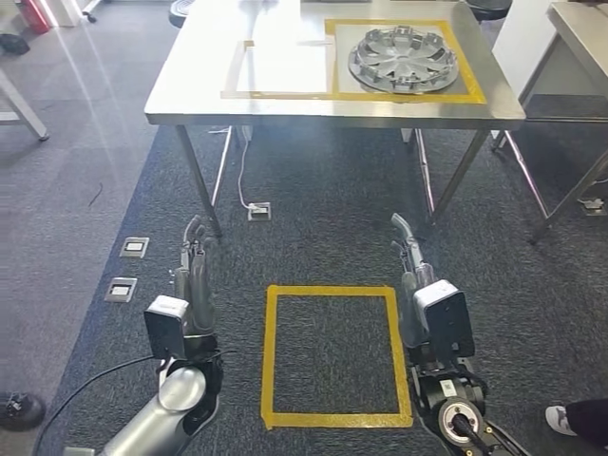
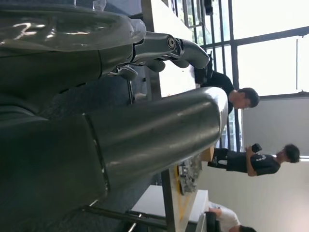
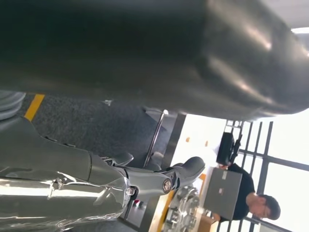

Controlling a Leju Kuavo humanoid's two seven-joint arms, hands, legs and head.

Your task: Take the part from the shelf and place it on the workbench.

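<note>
From the head, the left hand and right hand hang empty, fingers loosely apart, over carpet, the part lying well ahead on the workbench; each wrist view shows its hand holding nothing.

floor: dark grey carpet | yellow tape square | steel table | bright windows

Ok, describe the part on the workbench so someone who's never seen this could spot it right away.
Find the steel workbench ahead of the robot. Two taped rectangles sit on its top; the right one, in yellow tape, holds the part. It is a round silver wheel cover with curved spokes, the only object lying inside the tape.
</note>
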